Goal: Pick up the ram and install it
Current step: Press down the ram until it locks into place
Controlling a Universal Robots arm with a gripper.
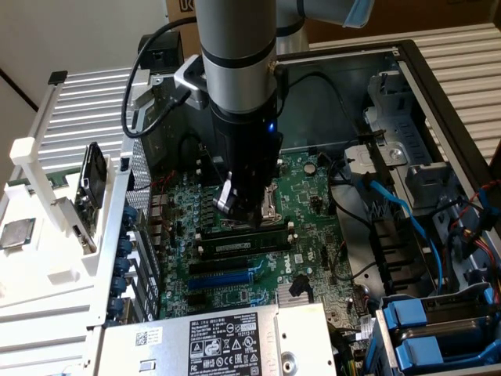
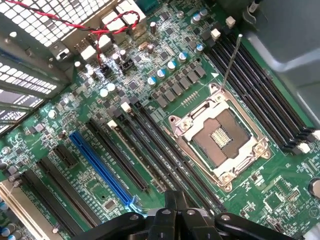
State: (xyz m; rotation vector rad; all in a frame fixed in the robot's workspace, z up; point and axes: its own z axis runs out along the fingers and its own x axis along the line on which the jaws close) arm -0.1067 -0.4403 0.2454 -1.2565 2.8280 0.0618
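Note:
The ram [image 1: 235, 245] is a long dark stick with a pale label. It sits on edge in a slot of the green motherboard [image 1: 313, 227], just in front of the processor socket [image 1: 274, 210]. My gripper [image 1: 239, 210] hangs close above the ram's middle, fingers pressed together with nothing between them. In the wrist view the shut gripper [image 2: 176, 199] points down at the long black memory slots [image 2: 165, 150] beside the open, empty socket [image 2: 220, 135]. I cannot pick out the ram among those slots.
The board lies inside an open computer case [image 1: 438, 94] with blue cables [image 1: 407, 211], drive bays and a power supply [image 1: 227, 341] around it. A blue expansion slot [image 2: 102, 167] runs beside the black ones. A white rack [image 1: 55, 235] holds a silver chip [image 1: 17, 233] and a dark upright part [image 1: 92, 178].

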